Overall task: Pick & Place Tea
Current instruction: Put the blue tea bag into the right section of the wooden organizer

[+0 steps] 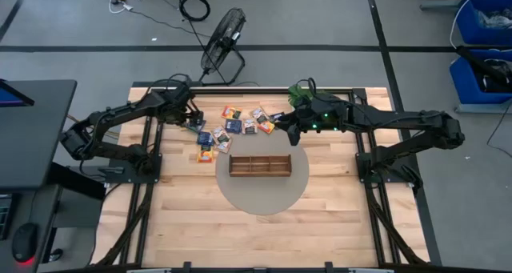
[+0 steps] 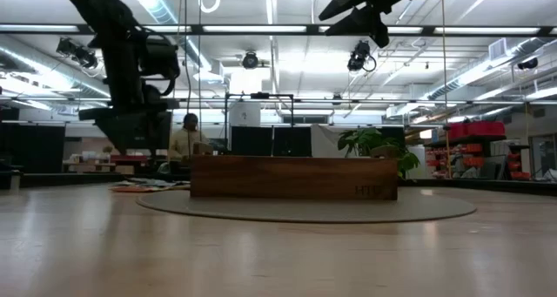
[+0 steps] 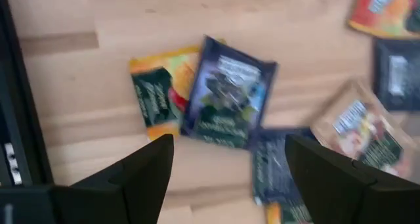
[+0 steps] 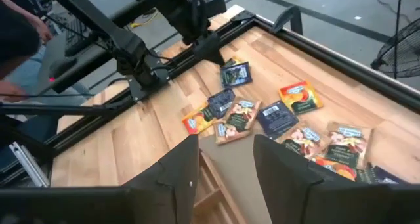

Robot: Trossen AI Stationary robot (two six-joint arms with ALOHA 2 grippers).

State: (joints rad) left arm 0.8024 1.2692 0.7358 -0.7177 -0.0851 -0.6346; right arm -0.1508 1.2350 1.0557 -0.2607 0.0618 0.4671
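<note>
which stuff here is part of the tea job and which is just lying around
Job: tea packets, wooden tray, left gripper open above a blue packet, right gripper open.
Lying about: fan, blue bins, cables.

Even overhead light falls on my tabletop (image 1: 240,233) in the high view, bright enough that the wood looks pale, with only soft shadows under my arms. At table height the ceiling lamps (image 2: 165,1) glare white and turn my arms into dark silhouettes; the near wood is soft and out of focus, while the tray (image 2: 294,177) stands sharper behind it. Past my left claw (image 3: 226,168) everything smears: the packets (image 3: 226,92) below are blurred, their print unreadable. My right wrist view is clearer, though its fingers (image 4: 289,178) close to the lens are dark and hazy.
</note>
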